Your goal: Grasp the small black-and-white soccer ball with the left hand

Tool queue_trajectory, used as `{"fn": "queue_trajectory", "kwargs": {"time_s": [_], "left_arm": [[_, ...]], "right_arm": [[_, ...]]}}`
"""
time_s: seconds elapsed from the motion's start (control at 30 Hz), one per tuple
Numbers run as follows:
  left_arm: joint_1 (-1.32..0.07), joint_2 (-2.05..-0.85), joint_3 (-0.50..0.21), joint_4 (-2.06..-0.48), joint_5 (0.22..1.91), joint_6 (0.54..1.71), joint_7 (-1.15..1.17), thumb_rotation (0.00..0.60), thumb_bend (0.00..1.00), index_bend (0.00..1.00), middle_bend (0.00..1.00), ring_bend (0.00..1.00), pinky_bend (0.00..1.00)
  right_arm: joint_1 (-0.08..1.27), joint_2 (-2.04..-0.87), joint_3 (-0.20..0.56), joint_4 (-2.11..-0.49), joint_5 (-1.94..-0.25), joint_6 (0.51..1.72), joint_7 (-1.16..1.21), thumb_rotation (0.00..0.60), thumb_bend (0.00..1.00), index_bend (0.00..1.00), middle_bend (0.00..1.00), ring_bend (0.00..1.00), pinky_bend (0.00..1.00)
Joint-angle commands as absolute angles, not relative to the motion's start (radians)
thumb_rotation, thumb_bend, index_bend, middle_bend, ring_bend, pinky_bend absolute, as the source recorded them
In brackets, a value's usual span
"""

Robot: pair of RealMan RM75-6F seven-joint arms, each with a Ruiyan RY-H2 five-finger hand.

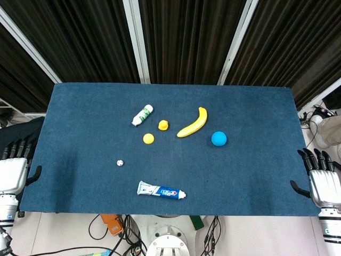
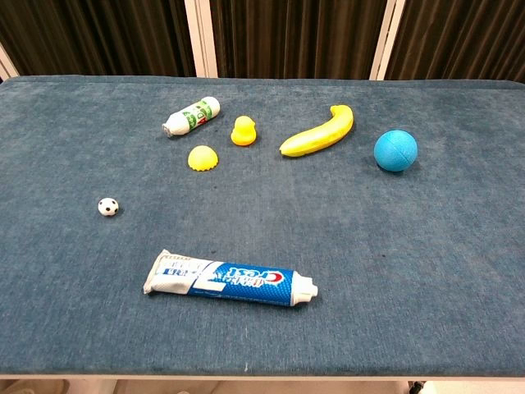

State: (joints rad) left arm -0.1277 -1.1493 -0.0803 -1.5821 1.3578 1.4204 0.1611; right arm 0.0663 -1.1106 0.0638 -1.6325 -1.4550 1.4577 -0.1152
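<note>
On surface [image 1: 80,176], ball [image 1: 120,162] alone, well apart from left robot hand [image 1: 11,172], fingers apart, empty. Reach in from left, close gently; ball rolls easily.

The blue-and-white toothpaste tube [image 2: 228,281] bears a Crest logo; its other print is unreadable
</note>
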Motion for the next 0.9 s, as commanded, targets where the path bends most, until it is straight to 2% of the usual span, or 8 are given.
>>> {"fn": "queue_trajectory", "kwargs": {"time_s": [0.03,0.47,0.77,0.9], "left_arm": [[-0.128,-1.150,-0.080,-1.581,1.357,1.419,0.161,0.600,0.35,0.06,0.00,0.00,0.06],[-0.136,-1.136,-0.065,-1.603,1.369,1.377,0.101,0.600,0.35,0.06,0.00,0.00,0.06],[-0.158,-1.121,-0.036,-1.626,1.414,1.316,0.005,0.600,0.35,0.06,0.00,0.00,0.06],[-0.174,-1.111,-0.023,-1.646,1.457,1.289,-0.105,0.600,0.35,0.06,0.00,0.00,0.06]], "right_arm": [[0.066,-1.111,0.064,-1.632,-1.455,1.458,-0.115,0.600,0.35,0.17,0.16,0.08,0.00],[0.065,-1.109,0.063,-1.635,-1.453,1.457,-0.116,0.600,0.35,0.17,0.16,0.08,0.00],[0.062,-1.107,0.062,-1.637,-1.455,1.461,-0.106,0.600,0.35,0.17,0.16,0.08,0.00],[0.062,-1.105,0.063,-1.637,-1.452,1.458,-0.097,0.600,0.35,0.17,0.16,0.08,0.00]]}}
